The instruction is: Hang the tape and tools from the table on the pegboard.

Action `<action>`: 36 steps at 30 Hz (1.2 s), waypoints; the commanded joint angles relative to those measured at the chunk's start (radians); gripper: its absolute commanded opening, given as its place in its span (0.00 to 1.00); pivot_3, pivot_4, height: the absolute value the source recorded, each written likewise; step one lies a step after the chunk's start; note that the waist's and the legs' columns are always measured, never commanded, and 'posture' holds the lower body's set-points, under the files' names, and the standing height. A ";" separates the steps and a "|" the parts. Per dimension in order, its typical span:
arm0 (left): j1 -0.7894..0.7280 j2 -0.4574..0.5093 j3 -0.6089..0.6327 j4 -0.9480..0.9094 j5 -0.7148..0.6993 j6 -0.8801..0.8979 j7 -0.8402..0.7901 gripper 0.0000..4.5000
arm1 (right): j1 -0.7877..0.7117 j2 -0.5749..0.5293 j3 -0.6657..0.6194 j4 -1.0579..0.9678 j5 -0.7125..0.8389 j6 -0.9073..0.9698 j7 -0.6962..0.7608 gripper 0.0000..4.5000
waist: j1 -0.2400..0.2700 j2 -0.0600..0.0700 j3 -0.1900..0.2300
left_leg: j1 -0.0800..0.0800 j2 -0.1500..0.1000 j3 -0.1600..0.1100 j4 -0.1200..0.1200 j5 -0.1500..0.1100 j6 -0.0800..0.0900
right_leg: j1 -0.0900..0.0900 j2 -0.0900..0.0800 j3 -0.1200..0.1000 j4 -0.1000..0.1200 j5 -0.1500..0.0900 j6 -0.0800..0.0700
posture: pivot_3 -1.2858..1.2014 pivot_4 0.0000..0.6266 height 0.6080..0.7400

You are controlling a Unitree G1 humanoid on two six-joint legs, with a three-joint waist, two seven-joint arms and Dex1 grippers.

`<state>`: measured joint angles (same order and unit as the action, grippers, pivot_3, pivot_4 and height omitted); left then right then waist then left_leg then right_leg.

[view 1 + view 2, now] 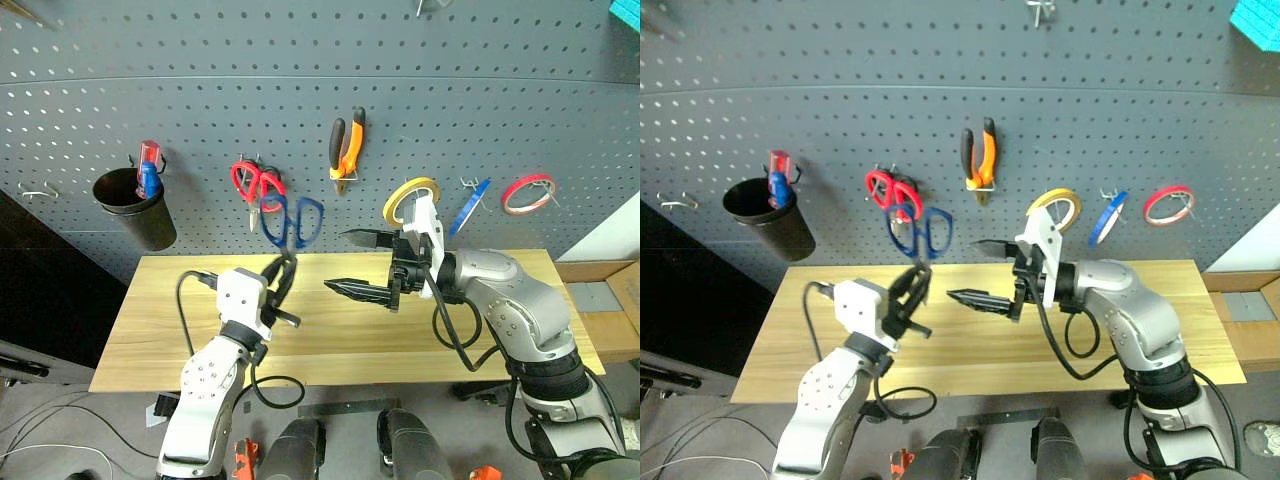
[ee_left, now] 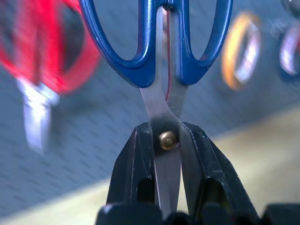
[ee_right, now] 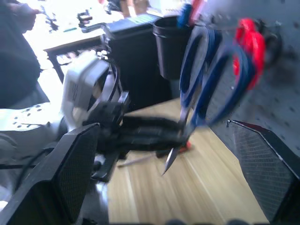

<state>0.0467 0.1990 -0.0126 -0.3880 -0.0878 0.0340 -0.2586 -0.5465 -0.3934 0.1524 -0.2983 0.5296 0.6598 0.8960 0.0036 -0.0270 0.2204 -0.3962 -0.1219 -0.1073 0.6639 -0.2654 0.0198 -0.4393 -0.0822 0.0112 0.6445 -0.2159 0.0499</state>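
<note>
- Above the left gripper [image 1: 284,272], the blue-handled scissors [image 1: 292,222] stand upright with the handle loops on top, in front of the pegboard [image 1: 200,100]; its two fingers are pinched on the blades at the pivot rivet (the left wrist view shows this plainly).
- Just left of those loops hang the red-handled scissors [image 1: 257,184], close enough that the two pairs nearly overlap; the board to the loops' right is bare as far as the pliers.
- Higher and to the right of the left gripper, the orange-and-black pliers [image 1: 346,148] hang on a hook, well clear of the scissors.
- Beside it on the right, at about the same height, the right gripper [image 1: 360,263] points toward the left one, jaws spread wide with nothing between them.
- Behind the right gripper hangs the yellow roll [image 1: 410,199]; further right are the blue tape [image 1: 469,206] and the red roll [image 1: 528,193].
- Below both grippers the table [image 1: 200,330] lies bare planks; a screwdriver [image 3: 140,160] lies on it beneath the scissors' tips.
- Far left of the left gripper, a black cup [image 1: 135,208] hangs on the board.
</note>
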 commanded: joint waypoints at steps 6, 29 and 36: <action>-0.030 -0.001 0.067 0.031 0.030 -0.064 0.062 0.10 | -0.048 0.004 0.017 0.028 -0.003 -0.067 0.042 1.00 | 0.007 0.000 -0.010 | 0.000 0.000 0.000 0.000 0.000 0.000 | 0.000 0.000 0.000 0.001 0.000 0.000 | 0.53 0.23 1.00; -0.210 0.047 0.093 0.148 -0.055 0.228 0.004 0.10 | -0.055 -0.015 0.056 0.025 -0.065 -0.090 0.027 1.00 | 0.018 -0.003 -0.037 | 0.001 0.000 0.000 0.001 0.000 0.000 | 0.000 0.001 -0.002 0.002 0.000 0.000 | 0.52 0.19 1.00; -0.364 0.043 0.087 0.398 0.036 0.223 0.101 0.09 | -0.066 0.023 0.032 0.034 -0.066 -0.118 -0.005 1.00 | 0.017 -0.004 -0.045 | 0.003 -0.001 0.000 0.002 0.000 0.000 | 0.002 0.002 -0.002 0.003 0.001 0.000 | 0.52 0.20 1.00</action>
<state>-0.2946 0.2501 0.0539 -0.0183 -0.0637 0.2917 -0.1890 -0.5980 -0.3818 0.2146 -0.2404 0.4540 0.5758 0.9064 0.0209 -0.0307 0.1753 -0.3933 -0.1226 -0.1071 0.6663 -0.2650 0.0194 -0.4373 -0.0805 0.0092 0.6472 -0.2152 0.0504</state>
